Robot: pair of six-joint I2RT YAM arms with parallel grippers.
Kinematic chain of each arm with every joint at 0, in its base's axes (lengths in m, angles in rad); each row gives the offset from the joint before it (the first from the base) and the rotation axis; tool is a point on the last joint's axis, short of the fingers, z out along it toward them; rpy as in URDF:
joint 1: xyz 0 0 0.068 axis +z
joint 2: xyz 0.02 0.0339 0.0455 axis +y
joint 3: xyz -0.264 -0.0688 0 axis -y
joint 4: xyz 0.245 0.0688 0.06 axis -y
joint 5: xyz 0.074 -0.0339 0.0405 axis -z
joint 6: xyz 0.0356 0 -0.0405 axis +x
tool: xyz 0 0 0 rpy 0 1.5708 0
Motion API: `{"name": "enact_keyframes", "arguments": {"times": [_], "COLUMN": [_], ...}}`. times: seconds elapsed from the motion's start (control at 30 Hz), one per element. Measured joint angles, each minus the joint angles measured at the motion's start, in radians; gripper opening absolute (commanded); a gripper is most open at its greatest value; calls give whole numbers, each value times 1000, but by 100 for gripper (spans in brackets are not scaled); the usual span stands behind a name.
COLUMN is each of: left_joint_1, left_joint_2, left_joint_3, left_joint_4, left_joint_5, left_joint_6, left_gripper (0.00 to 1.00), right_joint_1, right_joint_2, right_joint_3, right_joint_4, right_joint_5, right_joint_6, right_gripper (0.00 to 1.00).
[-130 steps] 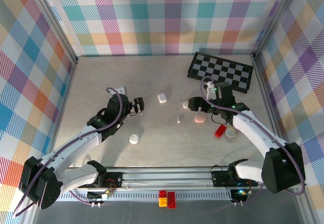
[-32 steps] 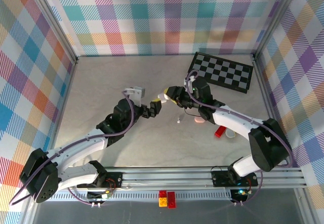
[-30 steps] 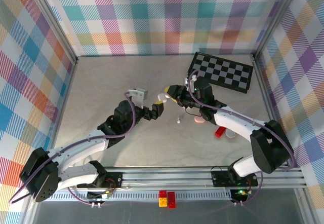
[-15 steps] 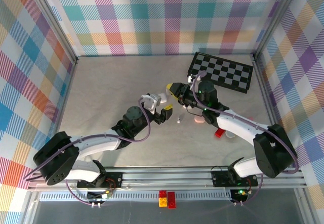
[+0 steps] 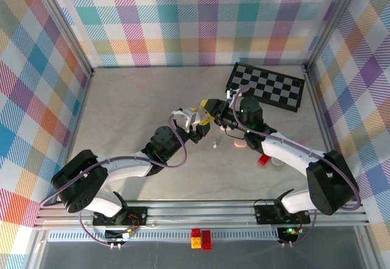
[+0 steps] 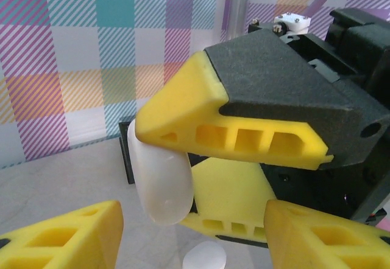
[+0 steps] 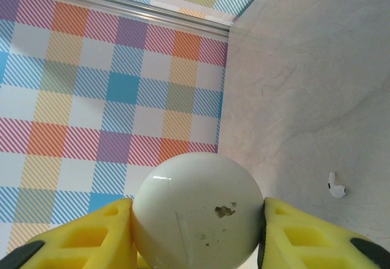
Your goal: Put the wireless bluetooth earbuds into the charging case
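Observation:
My right gripper is shut on a white, pebble-like charging case, held up off the table with its lid closed. In the left wrist view the same case hangs from the right gripper's yellow fingers. My left gripper sits just below and in front of it, jaws apart on either side and not touching it. From above, the left gripper and right gripper meet at mid-table. One small white earbud lies on the table nearby, and the right wrist view shows this earbud too.
A pink case, a red block and a white case lie under the right arm. A checkerboard lies at the back right. A pale rounded thing rests on the table below the held case.
The left arm has swung right and up to the right gripper, and its jaws have narrowed. The right gripper has closed on the case and moved up and across.

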Motion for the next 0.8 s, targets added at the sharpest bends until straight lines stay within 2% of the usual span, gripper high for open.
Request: {"name": "enact_keyframes", "arguments": {"times": [0.33,0.8], "left_joint_1": [0,0], "left_joint_2": [-26,20], "left_joint_3": [2,31], "left_joint_4": [0,31], "left_joint_5": [-11,-49], "left_joint_6": [-29,-30], "left_gripper": [61,54], "right_joint_1": [0,0], "right_joint_2": [0,0], "right_joint_3": [0,-14], "right_joint_4": [24,68], "right_joint_5": [-39,-71], "right_joint_6": [1,1], "right_gripper": [44,44]}}
